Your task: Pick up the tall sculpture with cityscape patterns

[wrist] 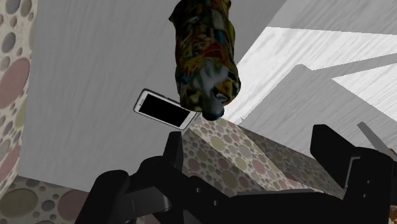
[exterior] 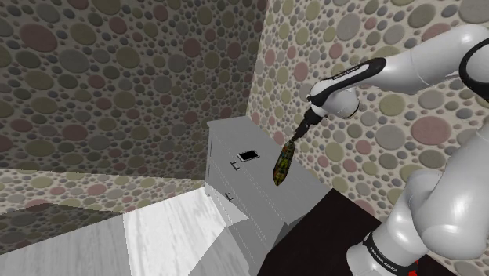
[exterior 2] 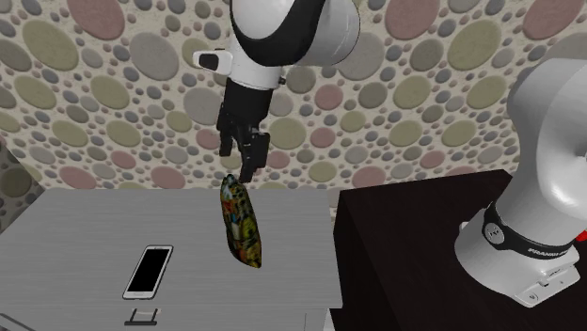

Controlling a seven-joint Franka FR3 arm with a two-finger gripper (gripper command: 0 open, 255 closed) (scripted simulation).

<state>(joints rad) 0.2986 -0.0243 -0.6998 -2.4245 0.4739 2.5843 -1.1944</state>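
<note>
Shoulder view: sculpture (exterior: 284,162), mottled dark green and yellow, over grey surface (exterior: 258,192) near phone (exterior: 248,155). Long axis steep, top end toward view's upper right, just under pincer (exterior: 296,133).
Second exterior view: near upright, top leaning to view's left, lower end at surface (contact unclear).
Wrist view: pincer spread wide, clasping nothing, sculpture beyond fingertips.
Step judged: approach, grasp not yet made.
Next: descend along tilted axis, straddle top end, close.
</note>
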